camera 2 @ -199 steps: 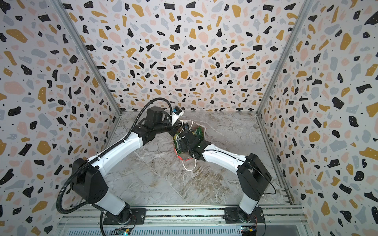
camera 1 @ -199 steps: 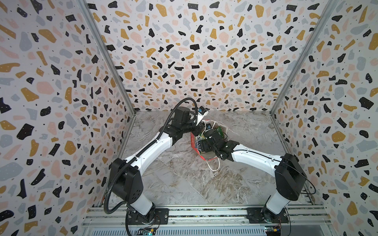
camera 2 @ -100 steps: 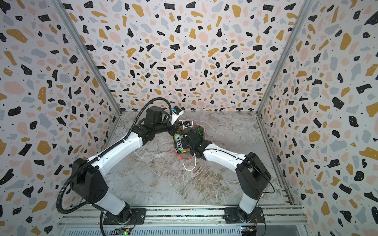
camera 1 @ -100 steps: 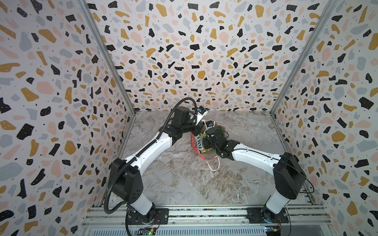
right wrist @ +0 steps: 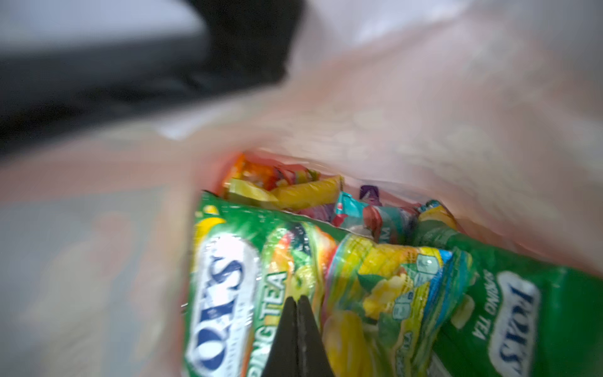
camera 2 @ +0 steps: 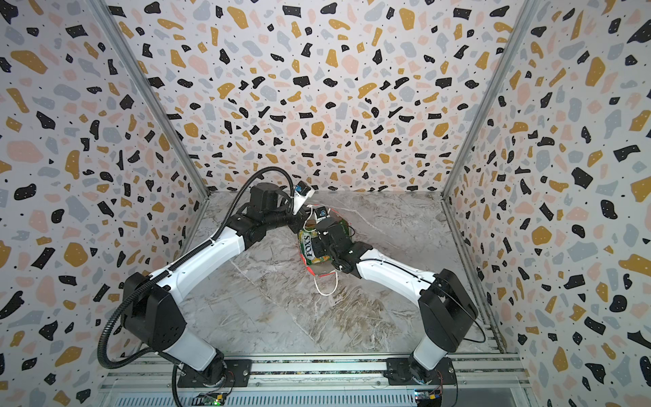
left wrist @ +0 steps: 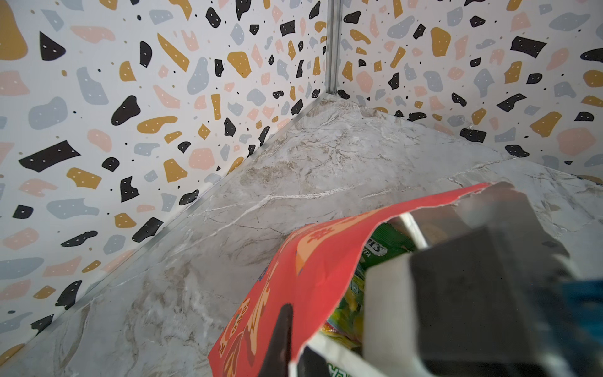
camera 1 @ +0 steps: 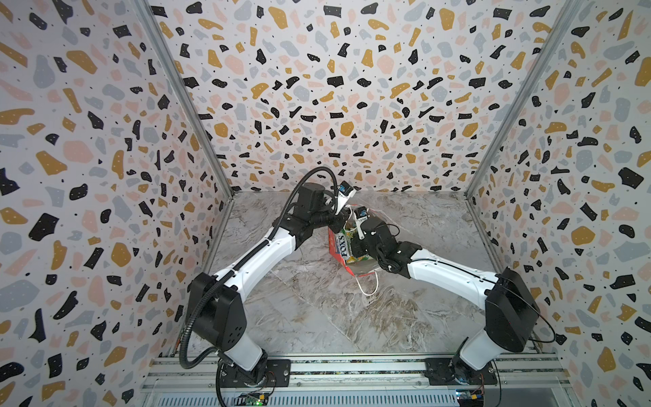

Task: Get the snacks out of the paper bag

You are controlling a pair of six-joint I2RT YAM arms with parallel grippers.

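Observation:
The red paper bag [camera 1: 332,246] stands mid-table between both arms, its white cord handle [camera 1: 368,287] lying on the table in front. My left gripper [left wrist: 293,352] is shut on the bag's red wall [left wrist: 310,271], one finger [left wrist: 280,339] outside and one inside. Reaching into the bag's mouth, my right gripper [right wrist: 296,298] is shut, its tips against a green FOX'S snack [right wrist: 235,277]. Whether film is pinched between them does not show. That packet shows in both top views [camera 2: 309,248]. Below lie yellow-green [right wrist: 385,280], teal [right wrist: 368,218], orange [right wrist: 257,173] and another green [right wrist: 522,310] snacks.
Terrazzo-patterned walls [camera 1: 105,176] close in the marble table [camera 1: 317,317] on three sides. The bag stands toward the back of the table. An aluminium rail [camera 1: 352,370] with both arm bases runs along the front edge.
My right gripper has gone from open to shut inside the bag. The green FOX'S packet now shows more plainly at the bag's mouth. The left arm has held still.

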